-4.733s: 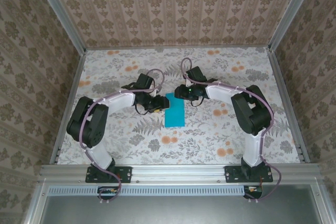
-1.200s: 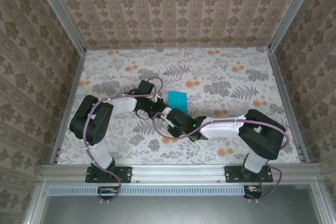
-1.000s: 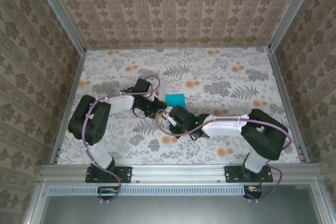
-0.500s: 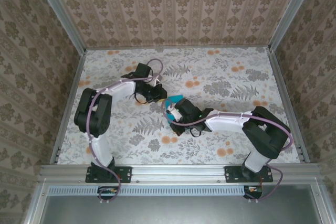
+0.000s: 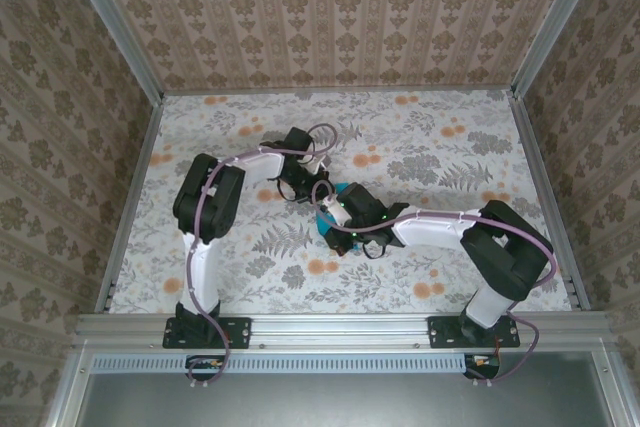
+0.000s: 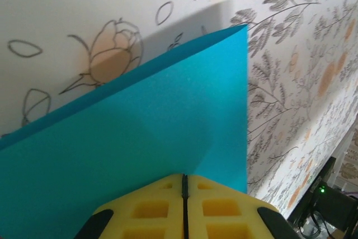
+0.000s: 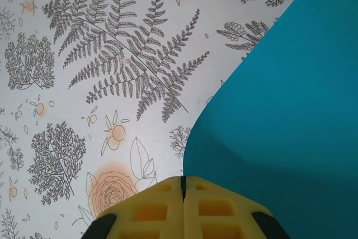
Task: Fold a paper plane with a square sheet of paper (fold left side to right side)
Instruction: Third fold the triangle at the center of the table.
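Since a few seconds back the square sheet of paper (image 6: pixel 140 155) had curled up off the middle of the table (image 5: pixel 480 147); left gripper (image 6: pixel 184 178) pinched shut on its table-far end; right gripper (image 7: pixel 183 180) clamped tight on its nearer edge.

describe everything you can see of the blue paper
The sheet of paper is thin, matte, plain turquoise and unmarked. It sits on the table, one sharp corner raised and casting a shadow, another edge bowed in a soft curve. The shut left gripper and shut right gripper each have tips at its surface, seemingly pinching it.
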